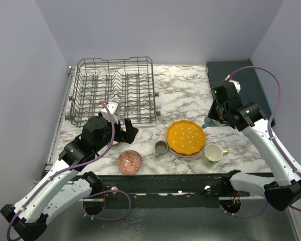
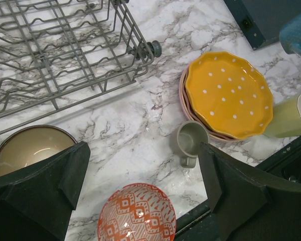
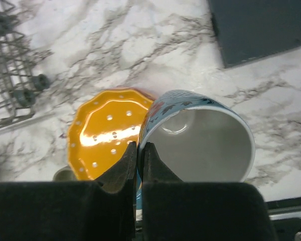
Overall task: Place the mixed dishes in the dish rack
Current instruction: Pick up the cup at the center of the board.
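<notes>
Marble tabletop, pale lilac walls; dish rack back-left, dark tray back-right.

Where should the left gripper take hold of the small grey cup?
Its rim, probably, from straight above: the small grey cup stands upright with its mouth open, so its wall can be pinched. Take the side away from the orange plate, which sits close beside it.

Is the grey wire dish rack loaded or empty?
Empty: top and left wrist views show only bare tines in the grey wire dish rack.
</notes>
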### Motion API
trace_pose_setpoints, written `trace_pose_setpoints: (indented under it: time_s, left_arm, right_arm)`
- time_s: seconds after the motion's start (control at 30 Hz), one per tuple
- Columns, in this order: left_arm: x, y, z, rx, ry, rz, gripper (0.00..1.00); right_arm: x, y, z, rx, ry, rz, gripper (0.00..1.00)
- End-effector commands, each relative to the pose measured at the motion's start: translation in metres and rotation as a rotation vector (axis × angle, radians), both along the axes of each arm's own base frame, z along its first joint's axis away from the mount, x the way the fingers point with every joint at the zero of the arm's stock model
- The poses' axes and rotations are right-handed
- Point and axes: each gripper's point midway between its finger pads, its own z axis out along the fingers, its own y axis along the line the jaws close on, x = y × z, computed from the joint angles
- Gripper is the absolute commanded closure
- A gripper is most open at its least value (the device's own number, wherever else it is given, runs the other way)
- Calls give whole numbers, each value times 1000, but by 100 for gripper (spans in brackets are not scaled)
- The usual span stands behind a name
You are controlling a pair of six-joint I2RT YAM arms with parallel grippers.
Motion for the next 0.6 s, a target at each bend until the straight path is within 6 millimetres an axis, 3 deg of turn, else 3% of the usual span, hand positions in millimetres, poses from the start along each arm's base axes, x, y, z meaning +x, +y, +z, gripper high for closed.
trace_pose_setpoints:
  time_s: [0.0,0.17,0.33,0.57]
  left_arm:
    - [-6,-14,9,-45,1,-72,1]
    - [-17,-32,25,-121,17,-166,1]
    - [-28,-47,37,-172,47,-259,1]
    - [-36,-59,75,-301,86,-283,1]
  right_arm:
    - [10,44,34,185,-93,176,99]
    - [8,81,68,355,-151,314,99]
    - [-9,117,99,540,-191,491,99]
    - [-40,144,130,666,-284,757,99]
